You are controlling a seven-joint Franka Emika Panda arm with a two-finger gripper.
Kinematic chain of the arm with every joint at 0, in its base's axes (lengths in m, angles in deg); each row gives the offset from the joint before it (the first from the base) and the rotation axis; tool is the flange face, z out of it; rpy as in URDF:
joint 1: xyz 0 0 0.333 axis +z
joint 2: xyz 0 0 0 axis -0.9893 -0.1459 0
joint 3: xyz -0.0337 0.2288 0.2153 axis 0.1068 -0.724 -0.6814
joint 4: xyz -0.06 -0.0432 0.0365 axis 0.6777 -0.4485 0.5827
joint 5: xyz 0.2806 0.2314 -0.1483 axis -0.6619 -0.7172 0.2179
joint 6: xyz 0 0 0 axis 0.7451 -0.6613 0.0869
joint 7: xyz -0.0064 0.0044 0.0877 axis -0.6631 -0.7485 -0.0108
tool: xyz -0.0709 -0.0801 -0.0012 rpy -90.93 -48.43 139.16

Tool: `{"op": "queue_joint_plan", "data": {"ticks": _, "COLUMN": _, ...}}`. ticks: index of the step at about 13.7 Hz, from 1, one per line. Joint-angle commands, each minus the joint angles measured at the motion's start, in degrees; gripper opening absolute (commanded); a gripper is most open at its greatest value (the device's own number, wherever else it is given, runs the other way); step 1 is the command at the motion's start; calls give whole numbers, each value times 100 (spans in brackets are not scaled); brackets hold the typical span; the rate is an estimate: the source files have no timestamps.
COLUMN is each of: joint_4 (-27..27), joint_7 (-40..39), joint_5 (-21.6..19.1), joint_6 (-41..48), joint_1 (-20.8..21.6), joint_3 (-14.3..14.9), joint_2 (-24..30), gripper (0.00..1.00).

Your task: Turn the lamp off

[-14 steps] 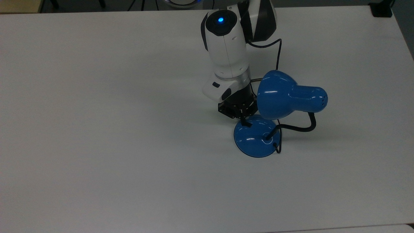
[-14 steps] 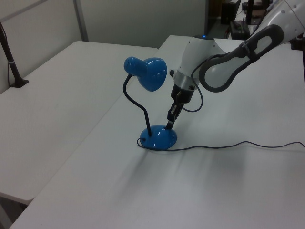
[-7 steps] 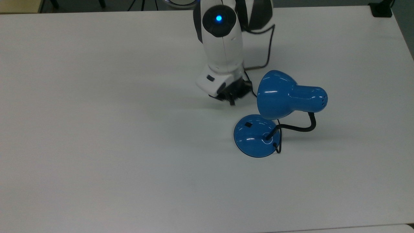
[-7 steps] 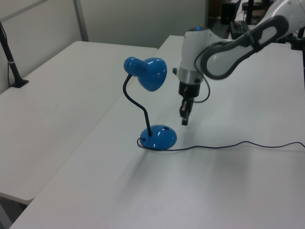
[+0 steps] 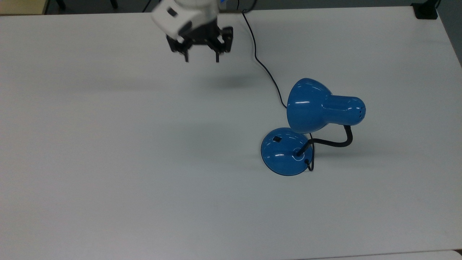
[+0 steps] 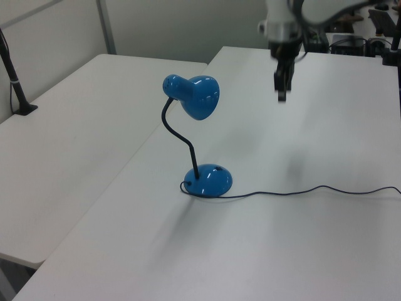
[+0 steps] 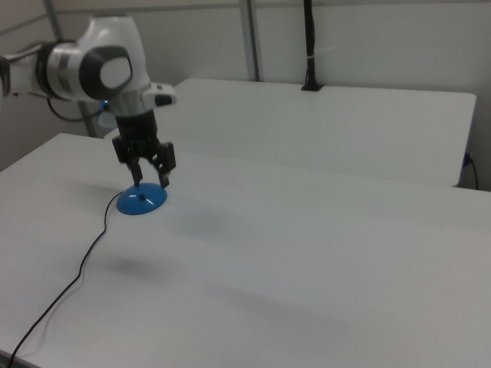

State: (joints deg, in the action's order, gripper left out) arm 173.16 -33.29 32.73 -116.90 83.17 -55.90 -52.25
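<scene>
Since the earlier frames the tool has lifted off the domed base and swung well away toward the top view's upper left, where it hangs above the smooth white surface with its two black fingers spread apart and nothing between them. Unmoved, the lamp stands at the top view's right of centre, glossy blue, its bell-shaped shade lying roughly level on a curved black gooseneck with the mouth seemingly toward the top view's left, a thin black cord trailing away.
</scene>
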Motion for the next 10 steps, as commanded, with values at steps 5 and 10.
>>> {"op": "queue_joint_plan", "data": {"ticks": 5, "joint_4": -262, "joint_7": -821, "joint_5": -22, "joint_6": 336, "joint_1": -358, "joint_3": 577, "joint_2": 855, "gripper": 100}}
{"op": "queue_joint_plan", "data": {"ticks": 10, "joint_4": -262, "joint_7": -619, "joint_5": -92, "joint_6": 327, "joint_1": -332, "joint_3": 603, "joint_2": 855, "gripper": 100}}
